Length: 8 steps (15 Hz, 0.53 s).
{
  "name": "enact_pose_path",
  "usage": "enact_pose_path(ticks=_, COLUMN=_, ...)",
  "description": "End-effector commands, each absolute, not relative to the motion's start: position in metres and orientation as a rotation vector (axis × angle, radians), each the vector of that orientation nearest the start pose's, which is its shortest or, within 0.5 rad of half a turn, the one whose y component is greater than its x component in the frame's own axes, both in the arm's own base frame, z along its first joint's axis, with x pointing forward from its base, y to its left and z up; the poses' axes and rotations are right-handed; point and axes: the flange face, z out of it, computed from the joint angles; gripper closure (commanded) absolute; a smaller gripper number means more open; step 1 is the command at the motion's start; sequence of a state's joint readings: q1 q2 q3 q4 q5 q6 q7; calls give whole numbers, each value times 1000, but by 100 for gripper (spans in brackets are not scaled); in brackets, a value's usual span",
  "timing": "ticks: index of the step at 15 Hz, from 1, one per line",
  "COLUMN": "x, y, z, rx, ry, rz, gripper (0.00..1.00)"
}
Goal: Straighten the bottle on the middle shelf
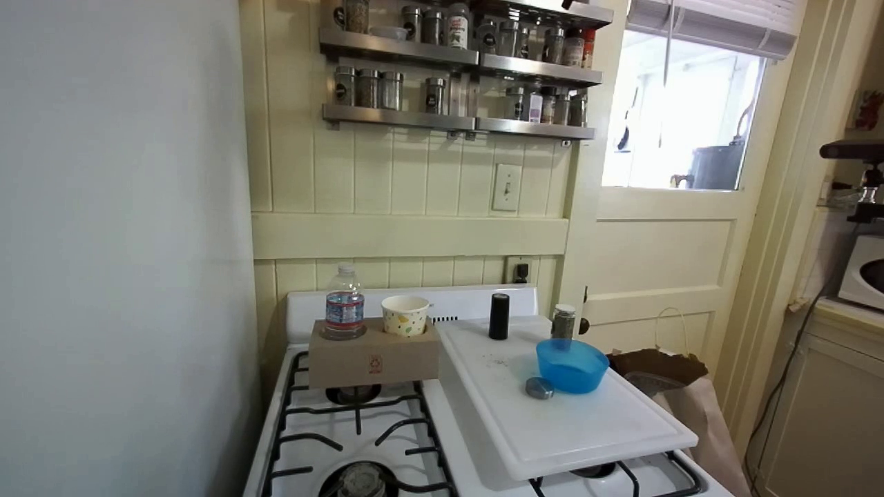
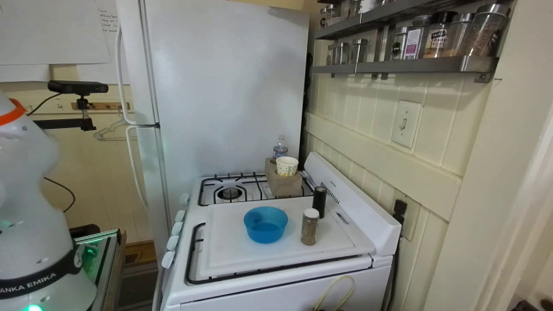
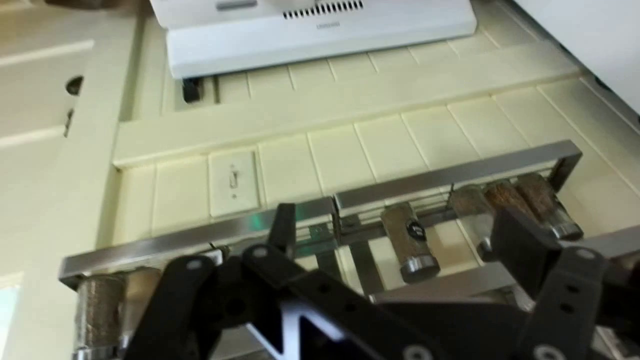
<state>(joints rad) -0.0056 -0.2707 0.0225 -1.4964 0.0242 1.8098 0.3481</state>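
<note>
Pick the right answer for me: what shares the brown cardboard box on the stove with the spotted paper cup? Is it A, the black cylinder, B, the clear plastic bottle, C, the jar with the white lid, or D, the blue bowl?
B, since both exterior views show the clear plastic bottle standing on the brown cardboard box next to the spotted paper cup.

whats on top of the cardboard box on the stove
A water bottle and a cup. What lies directly beneath them is covered: I can't tell whether the cup stands flat on the box or sits sunk into it. The cup's inside bottom is hidden too.
</note>
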Motion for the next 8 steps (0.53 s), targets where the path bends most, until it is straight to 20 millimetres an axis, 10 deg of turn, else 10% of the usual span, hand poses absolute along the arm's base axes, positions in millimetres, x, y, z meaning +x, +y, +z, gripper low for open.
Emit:
enact_pose_path(ticks=1, x=433, y=-11, z=813, rx=-2970, ry=522, rz=-569, gripper=0)
enact_pose_path(ticks=8, x=445, y=-1, z=820, rx=-2928, ry=519, rz=-675, gripper=0)
